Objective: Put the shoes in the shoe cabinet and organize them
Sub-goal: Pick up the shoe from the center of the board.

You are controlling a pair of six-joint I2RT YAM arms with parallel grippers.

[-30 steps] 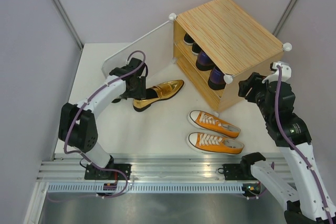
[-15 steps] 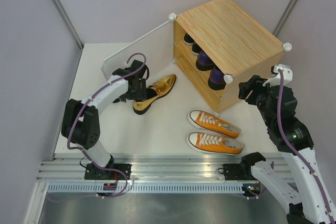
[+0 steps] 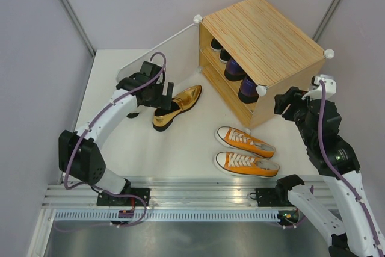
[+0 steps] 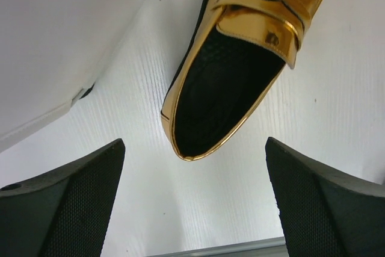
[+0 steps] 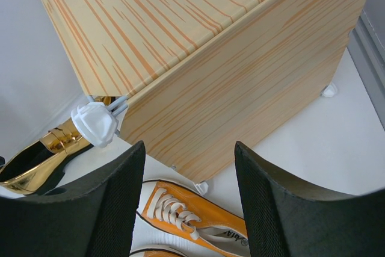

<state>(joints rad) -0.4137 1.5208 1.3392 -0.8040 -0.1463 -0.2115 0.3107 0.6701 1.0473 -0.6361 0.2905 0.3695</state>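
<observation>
One gold pump (image 3: 178, 106) lies on the white table, toe toward the shoe cabinet (image 3: 260, 35). It fills the top of the left wrist view (image 4: 240, 76). My left gripper (image 3: 157, 92) is open and empty, just above and behind the pump's heel, fingers (image 4: 66, 203) wide apart. Two orange sneakers (image 3: 245, 152) lie side by side in front of the cabinet. Purple loafers (image 3: 239, 80) and dark shoes (image 3: 216, 46) sit inside it. My right gripper (image 3: 287, 103) is open and empty beside the cabinet's right front corner, above an orange sneaker (image 5: 198, 221).
The cabinet's white panel door (image 3: 157, 58) stands open to the left, just behind my left arm. A white corner knob (image 5: 93, 123) sticks out near my right gripper. The metal rail (image 3: 192, 194) runs along the table's near edge.
The gold pump's toe swung toward the cabinet and now lies still. My left gripper has drawn up and back from its heel. The right arm has barely moved.
</observation>
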